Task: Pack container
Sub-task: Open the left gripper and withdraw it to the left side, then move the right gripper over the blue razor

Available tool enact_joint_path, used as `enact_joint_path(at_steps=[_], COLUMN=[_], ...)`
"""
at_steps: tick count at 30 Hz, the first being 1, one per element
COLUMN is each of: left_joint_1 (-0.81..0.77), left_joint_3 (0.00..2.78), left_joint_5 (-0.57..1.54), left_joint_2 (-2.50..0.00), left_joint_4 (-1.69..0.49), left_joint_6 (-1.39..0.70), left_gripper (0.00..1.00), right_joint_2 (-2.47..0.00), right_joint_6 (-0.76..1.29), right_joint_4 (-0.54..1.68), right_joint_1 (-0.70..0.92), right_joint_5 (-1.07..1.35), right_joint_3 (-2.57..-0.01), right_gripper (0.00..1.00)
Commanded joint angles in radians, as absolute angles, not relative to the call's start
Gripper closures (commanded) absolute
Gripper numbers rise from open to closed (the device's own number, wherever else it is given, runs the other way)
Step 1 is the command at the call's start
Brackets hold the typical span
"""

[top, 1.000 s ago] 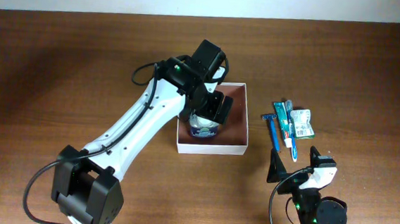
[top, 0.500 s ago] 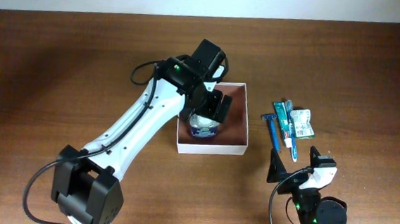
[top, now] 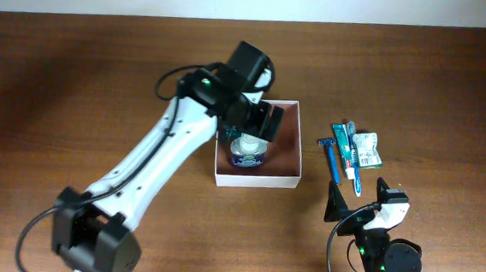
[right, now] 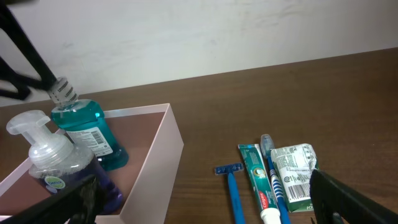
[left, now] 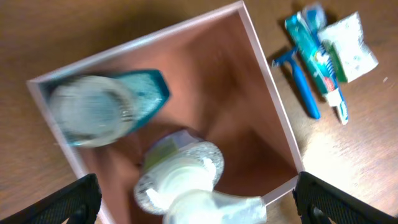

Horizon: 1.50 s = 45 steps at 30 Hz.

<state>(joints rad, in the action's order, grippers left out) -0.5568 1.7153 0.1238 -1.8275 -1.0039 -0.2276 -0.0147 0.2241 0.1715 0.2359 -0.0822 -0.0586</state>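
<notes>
The container is a shallow white box with a brownish-pink inside, mid-table; it also shows in the left wrist view and the right wrist view. A clear pump bottle with purple liquid stands upright in it, next to a teal bottle. My left gripper hangs open above the pump bottle, fingers wide apart and not touching it. My right gripper is open and empty, low near the table's front.
Right of the box lie a blue razor, a green toothpaste tube, a toothbrush and a small white packet. The left arm reaches over the box's left side.
My left gripper has lifted up and back off the pump bottle, which stays standing in the box. The right arm has not moved.
</notes>
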Motion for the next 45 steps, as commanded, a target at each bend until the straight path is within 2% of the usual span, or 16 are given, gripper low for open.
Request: enact_joint_path(at_steps=[1, 10, 16, 42, 45], left_joint_1=[-0.497, -0.293, -0.208, -0.207, -0.207], left_joint_3=[1.744, 1.744, 1.744, 1.744, 1.744], left_joint_5=[0.117, -0.178, -0.191, -0.191, -0.191], left_joint_2=[-1.713, -1.572, -1.570, -1.570, -1.570], left_joint_4=[-0.999, -1.043, -1.048, -1.048, -1.048], left_joint_6=[-0.208, -0.208, -0.208, -0.208, -0.208], left_gripper=[0.01, 0.01, 0.01, 0.01, 0.01], right_joint_2=[-0.006, -0.006, -0.006, -0.006, -0.010], right_joint_6=[0.214, 0.214, 0.214, 0.252, 0.251], right_joint_4=[0.171, 0.171, 0.171, 0.123, 0.250], right_joint_1=[0.229, 0.229, 0.229, 0.229, 0.228], right_joint_5=[-0.091, -0.091, -0.091, -0.074, -0.082], right_joint_3=[-0.049, -0.049, -0.049, -0.054, -0.128], right_gripper=[0.01, 0.02, 0.02, 0.02, 0.01])
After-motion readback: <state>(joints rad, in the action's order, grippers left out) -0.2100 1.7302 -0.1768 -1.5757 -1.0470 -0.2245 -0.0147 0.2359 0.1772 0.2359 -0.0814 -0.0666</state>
